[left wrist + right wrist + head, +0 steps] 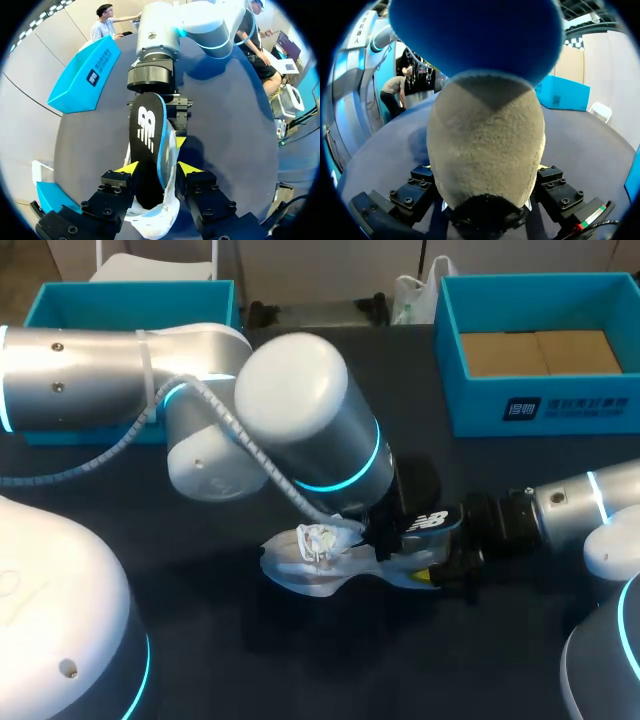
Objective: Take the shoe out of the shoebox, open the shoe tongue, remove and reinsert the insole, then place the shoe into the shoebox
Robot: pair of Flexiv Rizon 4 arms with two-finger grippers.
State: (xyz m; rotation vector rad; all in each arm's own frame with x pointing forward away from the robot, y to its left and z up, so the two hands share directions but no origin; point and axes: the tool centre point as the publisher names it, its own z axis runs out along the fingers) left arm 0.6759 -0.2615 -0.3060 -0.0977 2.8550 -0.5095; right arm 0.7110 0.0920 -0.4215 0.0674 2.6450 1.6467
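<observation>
The white shoe lies on the dark table in the middle. Its beige heel fills the space between the fingers of my right gripper, which is shut on it from both sides. The black insole, blue underneath, sticks up out of the shoe's opening and leans toward the right arm. My left gripper hangs over the shoe with its fingers open, one yellow tip on each side of the insole and the shoe. In the head view the left arm's big joint hides most of that gripper.
A blue shoebox with a cardboard-coloured floor stands at the back right. A second blue box sits at the back left, behind my left arm. The right arm's wrist is close ahead of the left gripper.
</observation>
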